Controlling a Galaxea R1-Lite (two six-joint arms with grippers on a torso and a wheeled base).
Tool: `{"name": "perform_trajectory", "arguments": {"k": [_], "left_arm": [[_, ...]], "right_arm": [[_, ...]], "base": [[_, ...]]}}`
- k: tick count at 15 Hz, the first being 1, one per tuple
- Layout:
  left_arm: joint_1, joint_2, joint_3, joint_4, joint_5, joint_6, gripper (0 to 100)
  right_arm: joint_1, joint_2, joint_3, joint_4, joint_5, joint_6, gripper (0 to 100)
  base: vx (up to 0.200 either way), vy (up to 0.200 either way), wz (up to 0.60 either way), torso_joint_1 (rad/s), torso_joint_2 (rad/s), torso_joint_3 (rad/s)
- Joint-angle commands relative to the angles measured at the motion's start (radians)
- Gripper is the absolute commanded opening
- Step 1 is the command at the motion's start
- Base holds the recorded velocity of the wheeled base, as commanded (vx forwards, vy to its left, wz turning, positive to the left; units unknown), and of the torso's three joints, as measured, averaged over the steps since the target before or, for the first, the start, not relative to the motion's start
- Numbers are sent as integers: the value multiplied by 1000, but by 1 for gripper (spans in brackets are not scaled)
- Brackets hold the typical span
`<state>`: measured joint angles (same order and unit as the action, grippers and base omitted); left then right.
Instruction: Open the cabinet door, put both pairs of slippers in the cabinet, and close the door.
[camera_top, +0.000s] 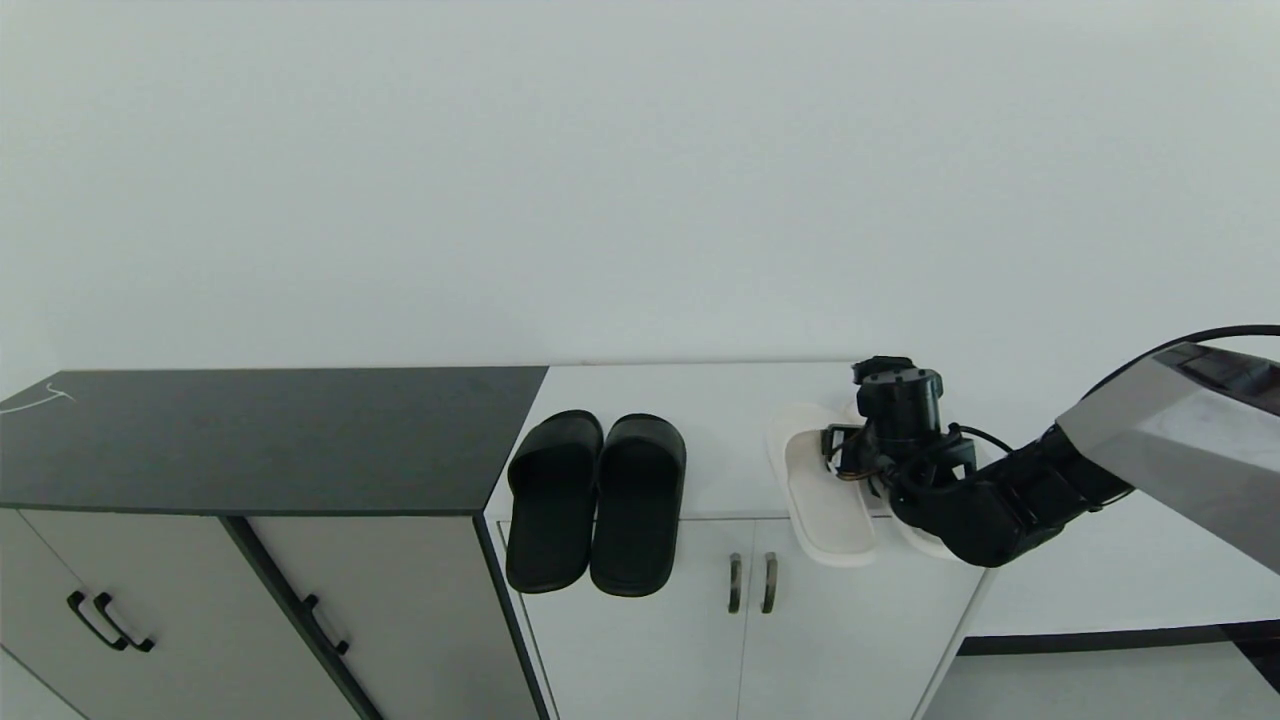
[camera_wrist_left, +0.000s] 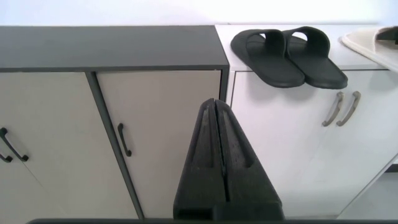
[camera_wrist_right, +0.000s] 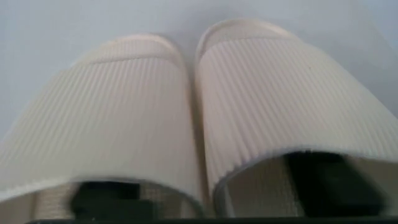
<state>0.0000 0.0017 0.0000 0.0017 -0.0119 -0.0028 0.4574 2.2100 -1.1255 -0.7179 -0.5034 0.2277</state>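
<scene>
The black slippers (camera_top: 595, 500) lie side by side and touching on the top of the white cabinet (camera_top: 700, 400), near its left end. Their long axes run front to back. The strapped toe ends point toward the wall and the heels hang over the front edge, above the left door. In the left wrist view the same pair (camera_wrist_left: 289, 56) sits just past the join with the grey cabinet (camera_top: 260, 440) (the one with the dark top).

The white slippers (camera_top: 825, 495) lie farther right on the same top, well apart from the black pair. They also run front to back, with a slight slant. The heel of the nearer one juts over the front edge, above the right door. In the right wrist view their ribbed straps (camera_wrist_right: 124, 112) lie close alongside each other, with the toe ends pointing away toward the wall.

The right claw (camera_top: 855, 462) is down on the white pair at the strap end. Its fingers (camera_wrist_right: 102, 200) are spread apart, one dark tip tucked into the opening under each strap (so each slipper has a finger inside it). Whether the tips press on the straps cannot be told.

The left claw (camera_wrist_left: 216, 109) hangs in front of the cabinets with its two fingers pressed flat together and nothing between them.

Both white doors are shut, and their paired handles (camera_top: 750, 582) stand upright beside each other at the middle seam.
</scene>
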Motion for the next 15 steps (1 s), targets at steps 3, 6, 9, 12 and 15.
{"name": "perform_trajectory", "arguments": {"k": [3,6,9,12,15], "left_arm": [[0,0,0,0,0,0,0],[0,0,0,0,0,0,0],[0,0,0,0,0,0,0],[0,0,0,0,0,0,0],[0,0,0,0,-2,0,0]], "right_arm": [[1,-4,-3,-22,2,-4,0],[50,-102,89,-75,72,-4,0],[178,-368,351,-143,281,-4,0],[264,-570,553,-152,413,-5,0],[342,-721,694,-152,491,-7,0]], "base": [[0,0,0,0,0,0],[0,0,0,0,0,0],[-67,0,0,1,1,1],[-200,0,0,2,4,2],[-200,0,0,7,1,2]]}}
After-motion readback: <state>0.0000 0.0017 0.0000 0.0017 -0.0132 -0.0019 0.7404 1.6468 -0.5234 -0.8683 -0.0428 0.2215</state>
